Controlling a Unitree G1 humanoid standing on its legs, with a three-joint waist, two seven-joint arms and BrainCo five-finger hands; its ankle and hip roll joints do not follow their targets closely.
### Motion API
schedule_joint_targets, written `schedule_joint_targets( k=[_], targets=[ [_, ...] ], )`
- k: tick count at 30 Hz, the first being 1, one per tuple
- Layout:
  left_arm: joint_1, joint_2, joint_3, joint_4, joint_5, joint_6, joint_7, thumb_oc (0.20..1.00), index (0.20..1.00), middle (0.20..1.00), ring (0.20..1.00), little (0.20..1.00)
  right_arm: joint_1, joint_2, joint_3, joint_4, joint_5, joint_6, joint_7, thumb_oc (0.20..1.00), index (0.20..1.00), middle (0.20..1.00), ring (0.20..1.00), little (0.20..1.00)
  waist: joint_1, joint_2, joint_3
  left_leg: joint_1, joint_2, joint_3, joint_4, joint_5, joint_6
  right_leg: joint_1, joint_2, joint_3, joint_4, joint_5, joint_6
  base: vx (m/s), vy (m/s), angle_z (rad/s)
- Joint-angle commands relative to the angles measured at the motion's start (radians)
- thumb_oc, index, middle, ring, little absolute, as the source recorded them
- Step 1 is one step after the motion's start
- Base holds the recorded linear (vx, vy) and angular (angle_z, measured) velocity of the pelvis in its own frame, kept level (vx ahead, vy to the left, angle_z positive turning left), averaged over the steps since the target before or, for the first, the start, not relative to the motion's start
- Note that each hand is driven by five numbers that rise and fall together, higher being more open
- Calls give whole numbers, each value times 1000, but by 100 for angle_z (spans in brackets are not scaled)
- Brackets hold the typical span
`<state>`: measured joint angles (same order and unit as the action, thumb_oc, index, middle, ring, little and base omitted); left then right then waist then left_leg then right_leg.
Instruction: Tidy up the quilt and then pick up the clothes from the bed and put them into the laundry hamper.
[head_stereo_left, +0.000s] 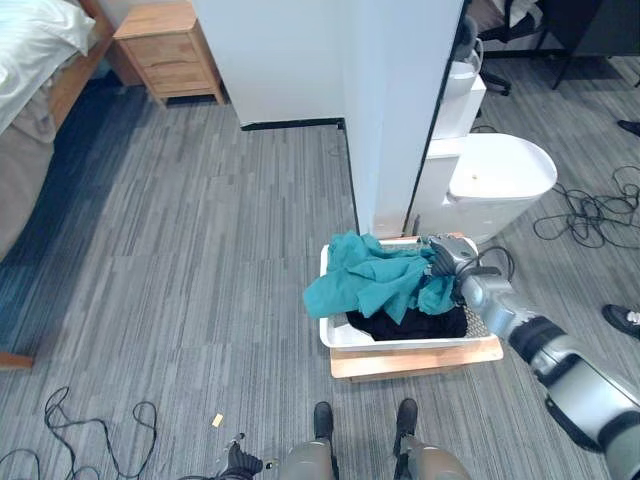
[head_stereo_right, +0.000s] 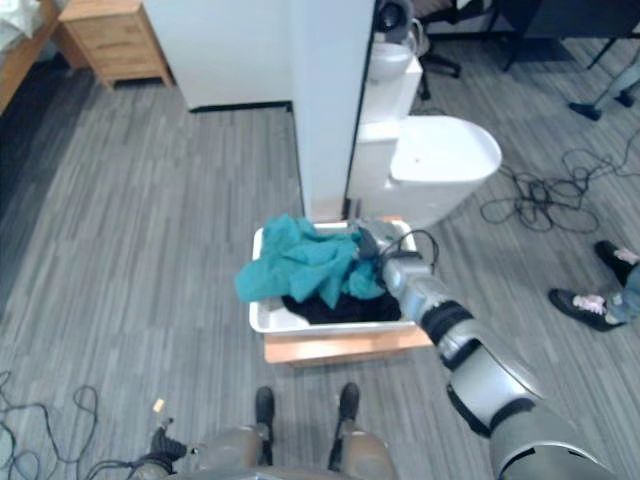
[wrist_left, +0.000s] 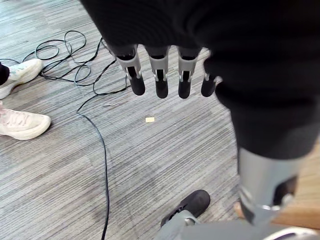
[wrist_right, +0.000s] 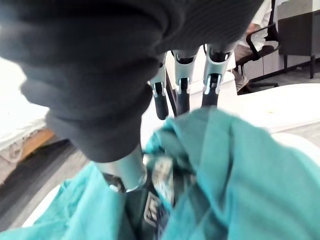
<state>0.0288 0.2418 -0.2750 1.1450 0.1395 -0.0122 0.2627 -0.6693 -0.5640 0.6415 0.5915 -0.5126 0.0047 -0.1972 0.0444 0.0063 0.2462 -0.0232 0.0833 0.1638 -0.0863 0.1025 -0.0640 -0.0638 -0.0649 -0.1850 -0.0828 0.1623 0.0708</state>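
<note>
Left hand (wrist_left: 165, 70), left wrist view: fingers (wrist_left: 161, 84) hang straight and relaxed above grey floor (wrist_left: 65, 165), grasping nothing. Two pale shoes (wrist_left: 20, 122) of a person lie on that floor.

Left eye view: hamper (head_stereo_left: 400, 340), a white tub, stands on a wooden board (head_stereo_left: 420, 362) at the foot of a white partition (head_stereo_left: 400, 100). Teal garment (head_stereo_left: 370, 280) lies heaped in the hamper, draping over the rim on the bed (head_stereo_left: 30, 110) side; black clothes (head_stereo_left: 420, 322) lie beneath it. Right hand (head_stereo_left: 447, 255) moves at the hamper's rim, on the side away from the bed, against the teal garment. Nightstand (head_stereo_left: 168, 48) stands beside the bed, well apart from the hamper.

Right wrist view: right hand fingers (wrist_right: 182, 85) extend straight, released, tips just above the teal garment.
</note>
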Motion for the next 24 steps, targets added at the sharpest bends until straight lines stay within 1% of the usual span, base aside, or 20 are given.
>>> schedule_joint_targets(
  k=[1, 3, 4, 6, 9, 10, 11, 12, 13, 15, 16, 17, 20, 21, 22, 23, 24],
  targets=[
    [-24, 42, 11, 27, 36, 1, -20, 1000, 1000, 1000, 1000, 1000, 80, -207, -156, -259, -1, -45, -55, 1000, 1000, 1000, 1000, 1000, -49, -51, -4, 39, 56, 47, -1, -84, -59, 99, -88, 60, -5, -167, 109, 53, 29, -15],
    [-18, 48, 37, 24, 53, 4, -39, 1000, 1000, 1000, 1000, 1000, 240, -312, -309, -425, 64, -82, -44, 1000, 1000, 1000, 1000, 1000, -81, -56, -17, 57, 58, 61, -1, -94, -57, 106, -88, 69, -5, -167, 112, 64, 25, -19],
    [-15, 51, 46, 22, 58, 4, -45, 1000, 1000, 1000, 1000, 1000, 316, -345, -381, -501, 83, -96, -42, 1000, 1000, 1000, 1000, 1000, -94, -59, -22, 65, 59, 67, -1, -98, -55, 108, -88, 75, -5, -166, 114, 38, 17, -22],
    [-11, 52, 48, 19, 71, 6, -50, 1000, 1000, 1000, 1000, 1000, 434, -374, -512, -590, 125, -115, -49, 1000, 1000, 1000, 1000, 1000, -106, -61, -31, 79, 61, 82, -1, -105, -54, 110, -87, 86, -5, -165, 117, 29, 14, -35],
    [-9, 46, 63, 21, 78, 14, -52, 1000, 1000, 1000, 1000, 1000, 575, -349, -671, -610, 170, -106, -81, 1000, 1000, 1000, 1000, 1000, -140, -66, -38, 105, 62, 108, -1, -121, -50, 117, -87, 109, -5, -168, 121, 21, 18, -30],
    [-9, 47, 61, 21, 78, 14, -52, 1000, 1000, 1000, 1000, 1000, 579, -349, -676, -613, 170, -105, -80, 1000, 1000, 1000, 1000, 1000, -136, -66, -39, 103, 62, 109, -1, -117, -50, 113, -86, 110, -5, -164, 120, 15, 12, -32],
    [-10, 42, 67, 22, 77, 18, -52, 1000, 1000, 1000, 1000, 1000, 634, -299, -717, -556, 198, -90, -92, 1000, 1000, 1000, 1000, 1000, -149, -67, -48, 111, 62, 120, -1, -121, -48, 113, -85, 120, -5, -164, 119, -3, 0, -34],
    [-10, 42, 66, 21, 77, 18, -52, 1000, 1000, 1000, 1000, 1000, 635, -299, -717, -556, 198, -90, -91, 1000, 1000, 1000, 1000, 1000, -148, -67, -48, 111, 62, 121, -1, -121, -48, 113, -85, 120, -5, -164, 119, 0, -5, -33],
    [-15, 37, 64, 18, 79, 22, -50, 1000, 1000, 1000, 1000, 1000, 678, -242, -706, -444, 232, -60, -82, 1000, 1000, 1000, 1000, 1000, -157, -67, -52, 119, 62, 128, -1, -124, -46, 116, -84, 126, -5, -163, 117, -10, -7, -34],
    [-20, 32, 55, 14, 79, 28, -50, 1000, 1000, 1000, 1000, 1000, 685, -154, -668, -286, 299, -30, -81, 1000, 1000, 1000, 1000, 1000, -159, -66, -54, 126, 61, 131, -1, -125, -45, 121, -84, 131, -5, -165, 115, -15, -16, -22],
    [-26, 26, 44, 16, 81, 29, -57, 1000, 1000, 1000, 1000, 1000, 681, -62, -606, -108, 345, -9, -64, 1000, 1000, 1000, 1000, 1000, -158, -61, -56, 133, 59, 132, -1, -129, -44, 129, -84, 130, -5, -170, 114, -19, -21, -5],
    [-26, 27, 46, 16, 81, 29, -57, 1000, 1000, 1000, 1000, 1000, 677, -61, -604, -105, 346, -10, -65, 1000, 1000, 1000, 1000, 1000, -159, -62, -57, 130, 59, 133, -1, -126, -44, 126, -84, 131, -5, -168, 113, -14, -24, -4],
    [-42, 23, 39, 34, 66, 30, -65, 1000, 1000, 1000, 1000, 1000, 627, 60, -517, 183, 376, 17, -36, 1000, 1000, 1000, 1000, 1000, -150, -52, -66, 132, 57, 125, -1, -126, -44, 132, -85, 128, -5, -174, 110, -11, -19, 2],
    [-43, 24, 40, 34, 66, 30, -65, 1000, 1000, 1000, 1000, 1000, 623, 62, -514, 188, 377, 14, -37, 1000, 1000, 1000, 1000, 1000, -151, -54, -65, 132, 57, 124, -1, -126, -44, 133, -85, 128, -5, -174, 110, -17, -37, 3],
    [-55, 18, 41, 58, 40, 29, -68, 1000, 1000, 1000, 1000, 1000, 591, 142, -483, 389, 404, 32, -20, 1000, 1000, 1000, 1000, 1000, -140, -46, -74, 132, 56, 116, -1, -124, -44, 138, -85, 125, -5, -177, 108, 0, 0, 0],
    [-56, 19, 42, 58, 40, 28, -68, 1000, 1000, 1000, 1000, 1000, 587, 143, -481, 394, 405, 29, -21, 1000, 1000, 1000, 1000, 1000, -142, -47, -73, 132, 56, 115, -1, -124, -44, 139, -85, 124, -5, -178, 108, -14, -43, 7],
    [-63, 12, 36, 73, 20, 29, -73, 1000, 1000, 1000, 1000, 1000, 568, 190, -465, 531, 415, 42, -7, 1000, 1000, 1000, 1000, 1000, -135, -42, -79, 133, 55, 106, -1, -123, -44, 144, -85, 120, -5, -180, 107, 9, -26, 8]
  ],
)
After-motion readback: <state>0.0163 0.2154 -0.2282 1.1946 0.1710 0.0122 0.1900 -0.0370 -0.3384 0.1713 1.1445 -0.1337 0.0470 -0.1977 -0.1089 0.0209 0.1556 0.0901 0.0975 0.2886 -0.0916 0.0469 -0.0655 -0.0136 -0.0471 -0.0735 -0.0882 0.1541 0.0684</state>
